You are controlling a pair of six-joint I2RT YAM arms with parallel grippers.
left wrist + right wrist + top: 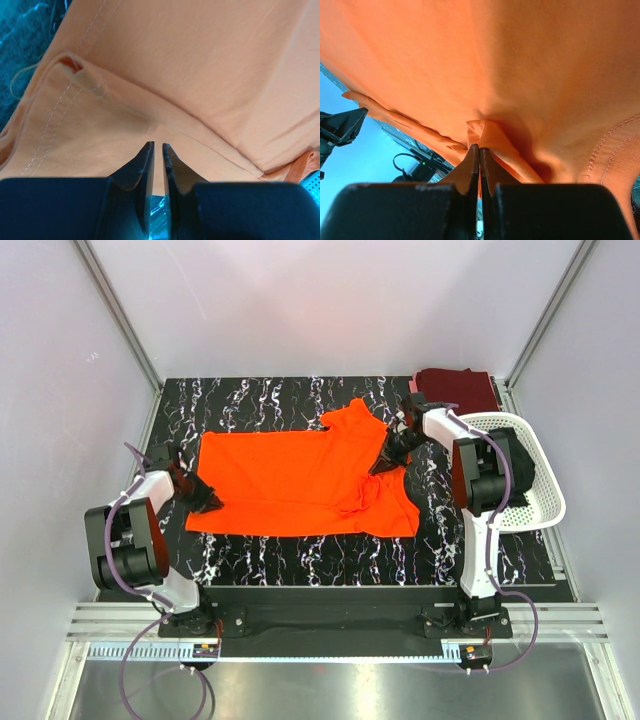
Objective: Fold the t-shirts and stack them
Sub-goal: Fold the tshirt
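Orange cloth short-sleeved t-shirt (290, 480) lies spread between the grippers. Left gripper (158, 146), jaws a slit apart, sits at its hem; grip unclear. Right gripper (480, 147) pinches a raised fold shut. Folded maroon cloth t-shirt (455, 390) lies beyond it.

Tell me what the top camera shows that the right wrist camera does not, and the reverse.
Only top: the maroon shirt lying at the table's far right corner, and the white basket beside it. Only right wrist: a small fold of cloth pinched between shut jaws. Both: the orange shirt and the right gripper.
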